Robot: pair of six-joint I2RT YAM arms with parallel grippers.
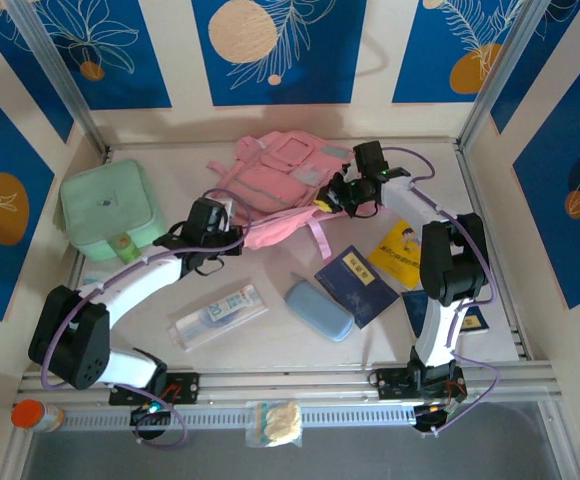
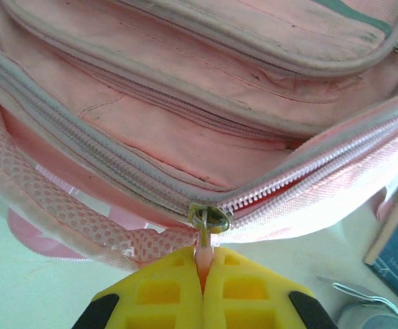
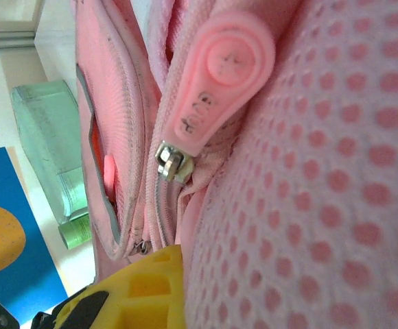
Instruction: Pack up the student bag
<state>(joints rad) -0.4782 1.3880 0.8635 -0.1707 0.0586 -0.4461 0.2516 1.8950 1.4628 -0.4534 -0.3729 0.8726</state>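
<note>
The student bag [image 1: 280, 175] is a pink backpack lying at the back middle of the table. My left gripper [image 1: 220, 215] sits at the bag's near left edge. Its yellow fingers [image 2: 165, 291] are shut on the pink zip pull [image 2: 204, 260], which hangs from the metal slider [image 2: 209, 218] of the partly open main zip. My right gripper [image 1: 335, 195] is at the bag's near right edge. One yellow finger [image 3: 144, 288] presses against pink mesh fabric [image 3: 309, 205]; the mesh hides the other finger. A large round pink zip tab [image 3: 219, 75] hangs just above.
A mint-green lidded case [image 1: 110, 210] stands at the left. In front of the bag lie a clear pouch with a tube [image 1: 220, 313], a blue-grey case [image 1: 320, 310], a dark blue booklet [image 1: 357, 285] and a yellow booklet [image 1: 398, 252].
</note>
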